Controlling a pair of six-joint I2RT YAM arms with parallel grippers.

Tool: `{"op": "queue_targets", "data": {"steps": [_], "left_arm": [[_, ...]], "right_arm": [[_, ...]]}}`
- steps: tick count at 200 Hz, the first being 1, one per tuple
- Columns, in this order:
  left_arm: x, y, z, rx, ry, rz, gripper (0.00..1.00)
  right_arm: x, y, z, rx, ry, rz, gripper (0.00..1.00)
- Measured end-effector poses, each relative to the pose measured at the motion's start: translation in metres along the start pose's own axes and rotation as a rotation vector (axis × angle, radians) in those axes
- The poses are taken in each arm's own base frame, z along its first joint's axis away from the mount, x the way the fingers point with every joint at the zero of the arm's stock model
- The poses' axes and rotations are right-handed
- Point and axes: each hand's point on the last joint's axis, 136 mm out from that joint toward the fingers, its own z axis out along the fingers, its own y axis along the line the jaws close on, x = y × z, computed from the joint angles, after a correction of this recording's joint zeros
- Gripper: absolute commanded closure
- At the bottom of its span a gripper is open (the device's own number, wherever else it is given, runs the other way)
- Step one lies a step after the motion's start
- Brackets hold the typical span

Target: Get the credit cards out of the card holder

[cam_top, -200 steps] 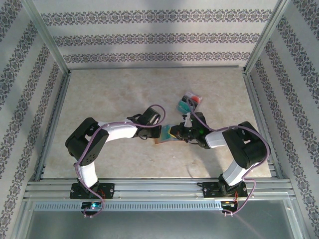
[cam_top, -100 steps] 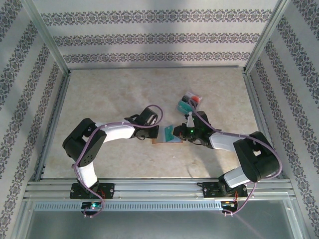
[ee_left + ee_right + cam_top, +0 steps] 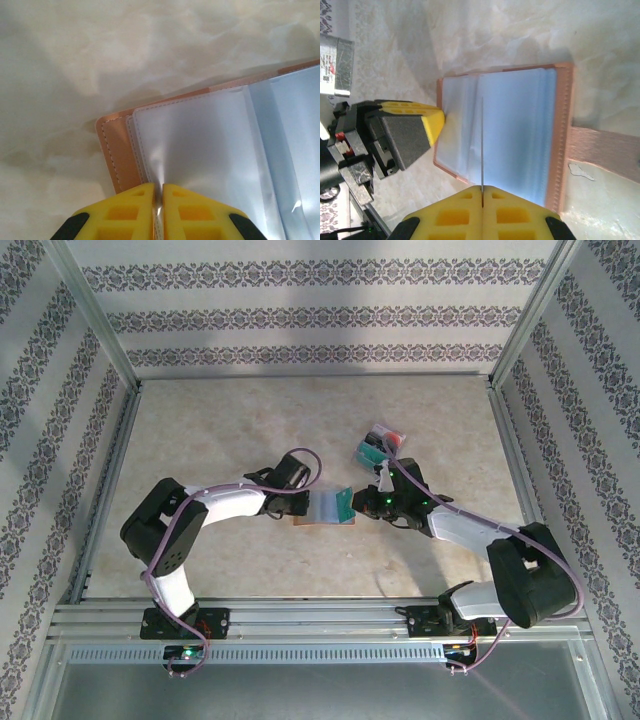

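1. Salmon-pink card holder lies open on the worktop, as before.
2. We see the left gripper jaws pinching its clear sleeve.
3. Right gripper jaws clamp the teal card; its elbow has swung rightward.

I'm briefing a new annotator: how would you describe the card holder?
On the marbled table, look near the middle. The card holder lies open there: a flat salmon-pink wallet with clear sleeves, unlike the loose teal and red cards piled farther back on the right.
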Motion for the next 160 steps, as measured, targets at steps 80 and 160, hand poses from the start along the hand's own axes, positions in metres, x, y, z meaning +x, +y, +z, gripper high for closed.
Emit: {"op": "queue_targets", "data": {"steps": [80,160], "left_arm": [[0.001,0.021,-0.008,-0.082,0.01,0.037,0.7],[-0.024,0.005,-0.054,-0.011,-0.105,0.028,0.28]], "right_arm": [[-0.012,0.01,-0.011,0.04,-0.019,-0.063,0.99],[-0.038,0.027,-0.032,0.136,-0.049,-0.225,0.99]]}}
